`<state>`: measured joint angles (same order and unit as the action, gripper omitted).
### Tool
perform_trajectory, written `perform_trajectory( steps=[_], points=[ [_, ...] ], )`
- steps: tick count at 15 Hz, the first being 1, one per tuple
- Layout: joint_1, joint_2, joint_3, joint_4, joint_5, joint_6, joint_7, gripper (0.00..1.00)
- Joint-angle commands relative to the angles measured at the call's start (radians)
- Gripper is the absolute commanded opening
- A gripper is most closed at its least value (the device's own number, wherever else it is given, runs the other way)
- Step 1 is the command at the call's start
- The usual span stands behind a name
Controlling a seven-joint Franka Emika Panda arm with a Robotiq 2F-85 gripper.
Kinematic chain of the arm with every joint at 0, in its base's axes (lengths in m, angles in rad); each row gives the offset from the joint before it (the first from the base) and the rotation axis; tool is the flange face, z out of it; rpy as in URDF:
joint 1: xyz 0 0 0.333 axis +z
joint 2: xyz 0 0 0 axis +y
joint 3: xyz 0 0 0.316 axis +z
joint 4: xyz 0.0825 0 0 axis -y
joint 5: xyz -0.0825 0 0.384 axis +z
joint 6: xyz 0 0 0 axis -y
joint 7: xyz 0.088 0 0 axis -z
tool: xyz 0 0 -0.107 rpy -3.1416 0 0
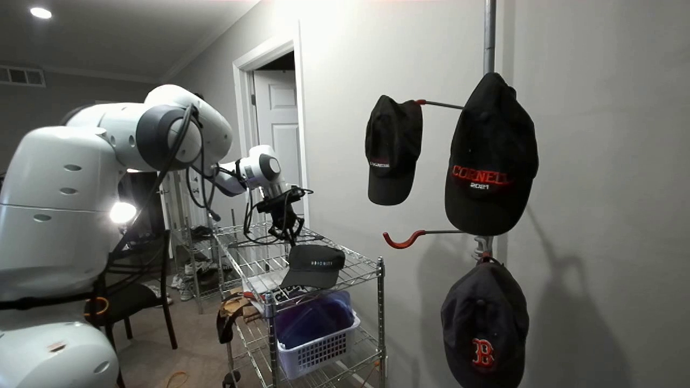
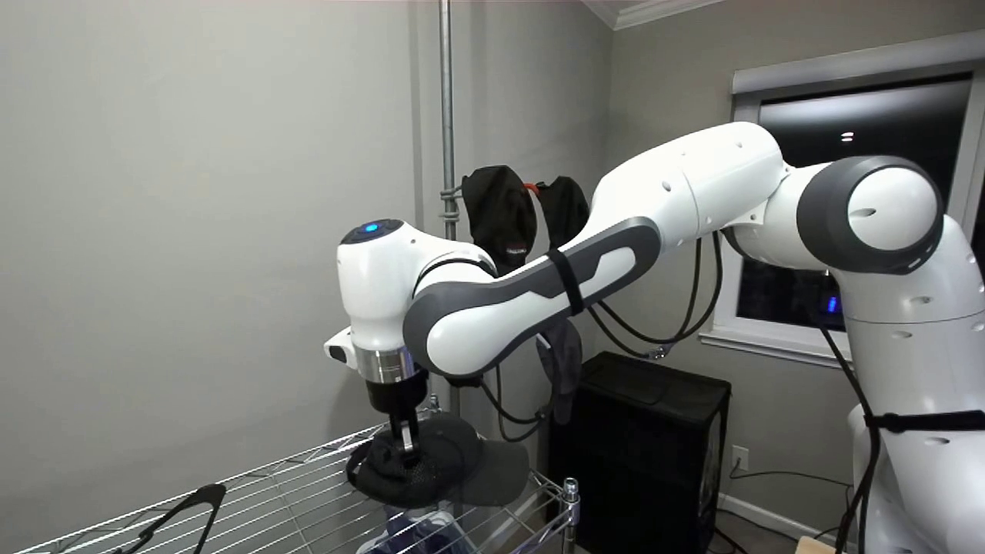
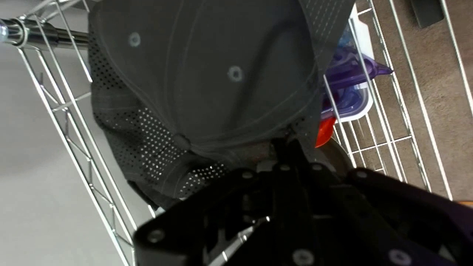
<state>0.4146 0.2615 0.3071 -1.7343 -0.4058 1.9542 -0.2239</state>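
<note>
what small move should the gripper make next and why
Probably a slight, slow lift: the gripper is shut at the side of the dark cap lying on the wire shelf, but whether its fabric is firmly pinched is hard to tell. A small raise would likely show that.

Wire shelf (metal) with 1 dark cap, 1 black object.

There was the gripper, tips down, right at the gray cap on the rack! A basket sat below, and by the pole the Cornell cap hung above the B cap, a red hook jutting sideways!
</note>
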Motion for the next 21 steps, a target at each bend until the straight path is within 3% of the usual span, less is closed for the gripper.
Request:
perform_trajectory(
  steps=[1, 7, 8, 9, 21],
  points=[
    [-0.007, -0.076, -0.020, 0.006, -0.052, -0.026, 0.076, 0.03],
    [-0.016, -0.148, -0.032, 0.073, -0.155, -0.046, 0.130, 0.03],
    [-0.018, -0.148, -0.027, 0.081, -0.145, -0.047, 0.122, 0.19],
    [-0.019, -0.148, -0.024, 0.083, -0.132, -0.042, 0.116, 0.28],
    [0.002, 0.034, 0.002, 0.060, -0.069, -0.020, 0.077, 0.98]
  ],
)
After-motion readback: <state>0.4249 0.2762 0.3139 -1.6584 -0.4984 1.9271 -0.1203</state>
